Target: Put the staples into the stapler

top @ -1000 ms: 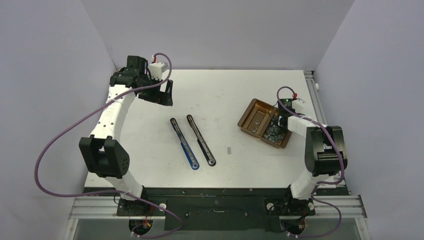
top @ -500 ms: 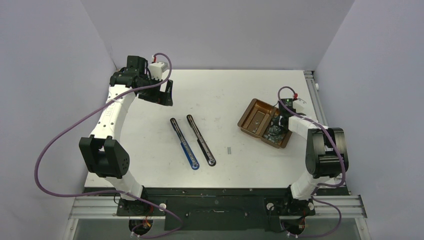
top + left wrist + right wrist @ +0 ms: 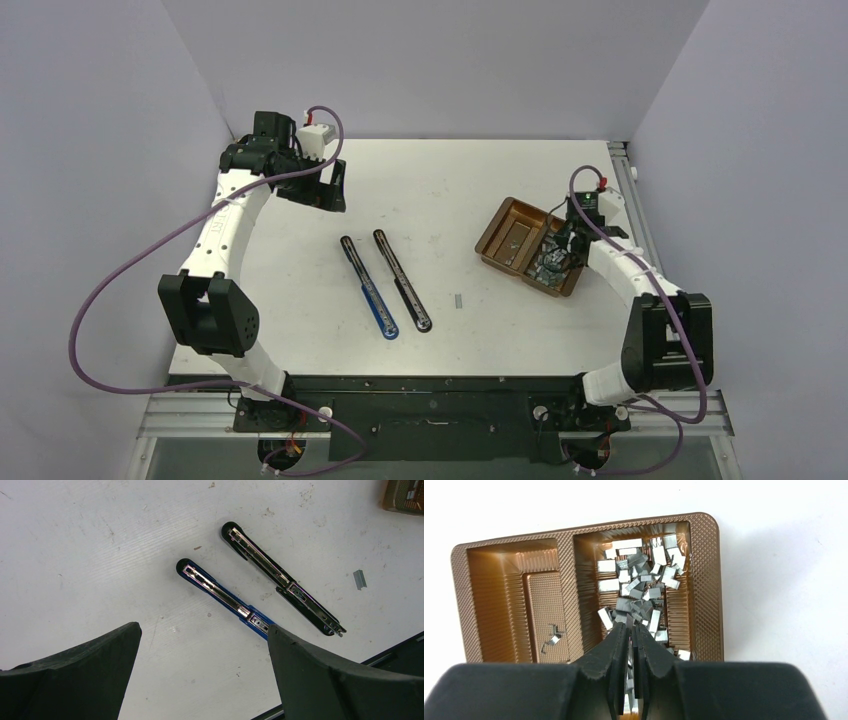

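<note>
Over the tray [image 3: 705, 580], the right tool [image 3: 630, 626] is pinched nearly closed amid the staples [image 3: 639, 577] (holding one? cannot tell); left tool [image 3: 203, 630] gapes empty. Picking step; next, carry a strip to a stapler [image 3: 215, 586].

The silver-grey metal staple strips [image 3: 639, 587] shone against a glossy brown plastic two-compartment tray [image 3: 459, 590] patterned with fine ribs and cross-hatching. A long blue plastic stapler [image 3: 220, 592] and a long black plastic stapler [image 3: 280, 577] both carried chrome rails. The white desk [image 3: 100, 555] was flecked with brown specks. The right gripper [image 3: 630, 626] had matte black jaws.
</note>
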Available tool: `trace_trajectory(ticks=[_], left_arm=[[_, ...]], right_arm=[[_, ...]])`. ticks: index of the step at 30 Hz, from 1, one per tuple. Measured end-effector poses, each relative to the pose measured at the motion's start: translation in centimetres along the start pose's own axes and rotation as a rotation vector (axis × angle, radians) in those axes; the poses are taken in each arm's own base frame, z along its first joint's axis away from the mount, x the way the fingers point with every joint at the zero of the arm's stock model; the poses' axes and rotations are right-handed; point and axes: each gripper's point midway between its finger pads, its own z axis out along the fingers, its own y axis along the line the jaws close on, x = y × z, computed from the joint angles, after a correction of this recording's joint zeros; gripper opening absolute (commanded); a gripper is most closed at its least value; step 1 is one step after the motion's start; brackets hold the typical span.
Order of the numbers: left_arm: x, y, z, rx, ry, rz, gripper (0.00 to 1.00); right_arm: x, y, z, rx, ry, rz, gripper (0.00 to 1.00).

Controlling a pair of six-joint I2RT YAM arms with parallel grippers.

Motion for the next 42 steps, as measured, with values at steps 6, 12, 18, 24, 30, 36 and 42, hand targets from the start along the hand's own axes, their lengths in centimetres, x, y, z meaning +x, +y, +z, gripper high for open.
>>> trace_trajectory(ticks=[6, 12, 18, 24, 30, 36, 42], left_arm=[[0.0, 0.0, 0.0, 0.0, 0.0, 0.0, 0.96], [0.0, 0.0, 0.0, 0.0, 0.0, -0.001, 0.96], [-0.1, -0.1, 0.0, 0.0, -0.003, -0.009, 0.96], [-0.2, -0.1, -0.2, -0.002, -0.013, -0.009, 0.96], [0.0, 0.0, -0.2, -0.005, -0.01, -0.009, 0.96], [0.2, 0.2, -0.1, -0.008, -0.005, -0.015, 0.96], [0.2, 0.2, -0.1, -0.008, -0.005, -0.016, 0.96]], right_arm=[[0.0, 1.3, -2.3, -0.054, -0.004, -0.023, 0.09], [2.0, 6.1, -5.4, -0.18, 0.019, -0.115, 0.09], [6.1, 12.0, -9.0, -0.341, 0.07, -0.214, 0.09], [11.0, 16.9, -9.2, -0.416, 0.152, -0.31, 0.09], [15.9, 19.4, -6.9, -0.409, 0.231, -0.399, 0.09], [18.1, 20.0, -6.5, -0.416, 0.262, -0.435, 0.12], [18.2, 20.6, -6.7, -0.439, 0.252, -0.428, 0.32]])
